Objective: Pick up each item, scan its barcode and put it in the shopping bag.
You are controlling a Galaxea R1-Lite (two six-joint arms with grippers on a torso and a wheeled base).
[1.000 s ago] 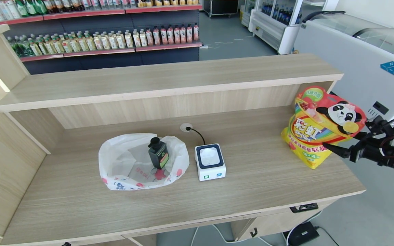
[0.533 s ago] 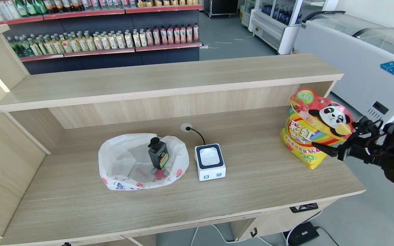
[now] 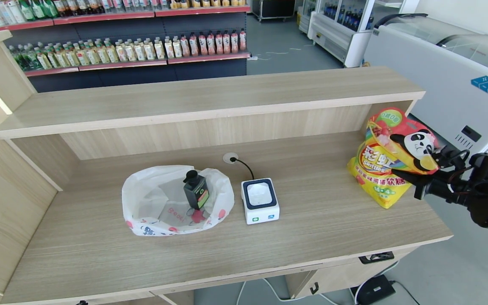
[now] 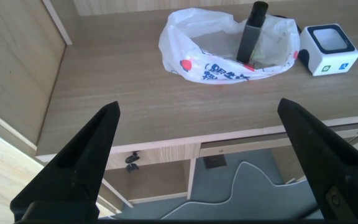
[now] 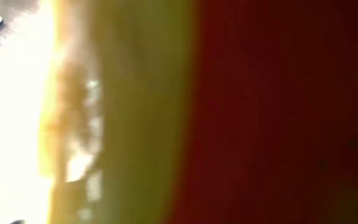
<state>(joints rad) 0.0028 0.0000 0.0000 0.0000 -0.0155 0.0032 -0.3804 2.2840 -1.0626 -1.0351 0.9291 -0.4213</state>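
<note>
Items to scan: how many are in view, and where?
2. A bottle stands in the bag; a pouch is at the counter's right end, in the right gripper. The bag may hide more.

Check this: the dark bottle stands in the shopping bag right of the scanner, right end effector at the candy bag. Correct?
No. Head view: the dark bottle stands in the shopping bag left of the scanner, right end effector at the candy bag.
</note>
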